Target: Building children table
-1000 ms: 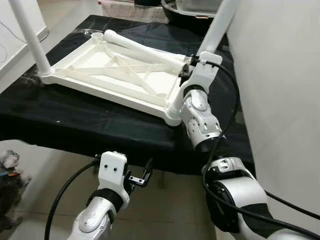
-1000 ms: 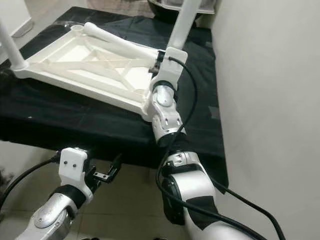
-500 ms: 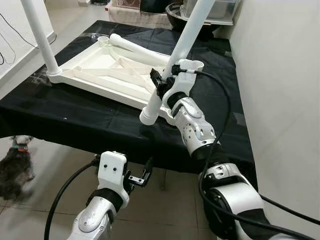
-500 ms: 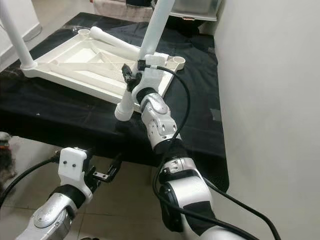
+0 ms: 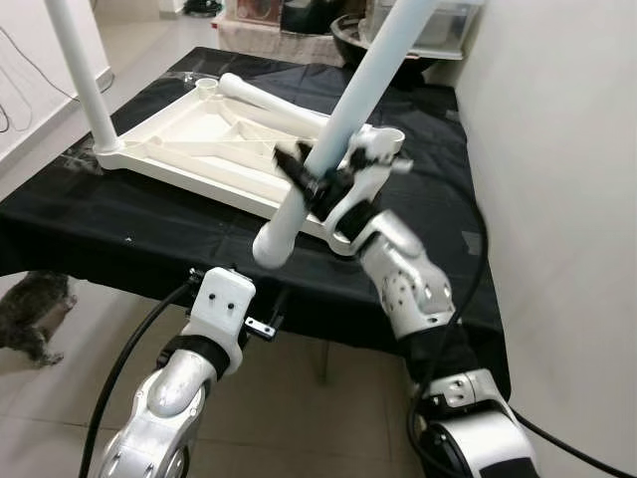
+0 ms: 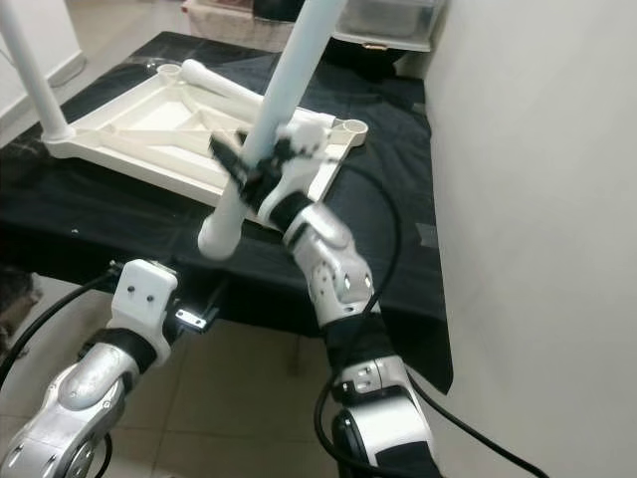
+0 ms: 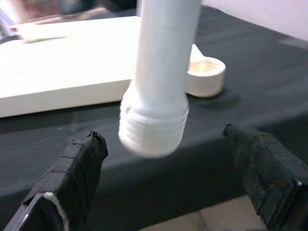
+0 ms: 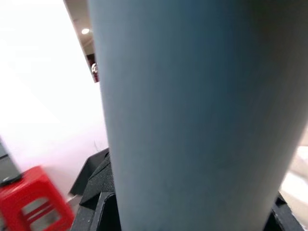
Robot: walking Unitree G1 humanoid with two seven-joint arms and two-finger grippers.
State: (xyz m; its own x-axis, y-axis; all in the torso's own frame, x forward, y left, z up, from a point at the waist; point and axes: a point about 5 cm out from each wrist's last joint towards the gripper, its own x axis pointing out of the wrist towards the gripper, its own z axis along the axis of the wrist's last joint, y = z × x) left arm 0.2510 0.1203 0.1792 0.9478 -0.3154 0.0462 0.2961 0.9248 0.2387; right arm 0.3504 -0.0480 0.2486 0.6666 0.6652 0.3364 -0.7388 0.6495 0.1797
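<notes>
Above the near edge of the black-draped surface [image 5: 119, 229], the right tool [image 5: 317, 177] pinches a long white table leg [image 5: 343, 119] partway along its length. The leg slants upward and away from the robot, its threaded lower end [image 7: 154, 127] hanging free over the cloth edge, clear of any socket. In the left wrist view that threaded end sits between the left tool's black fingers [image 7: 72, 168], which are spread wide and not touching it; the left tool [image 5: 267, 321] hovers lower, just in front of the surface edge.

Behind the held leg, the white tabletop [image 5: 189, 149] lies upside down on the cloth with its ribbed underside up. One leg [image 5: 85, 85] stands upright in the near left corner socket, and another leg [image 5: 279, 100] lies across the tabletop's far side. An open round corner socket [image 6: 350, 126] shows at the right corner, just beside the right tool. A furry animal [image 5: 30, 314] is on the floor at the left.
</notes>
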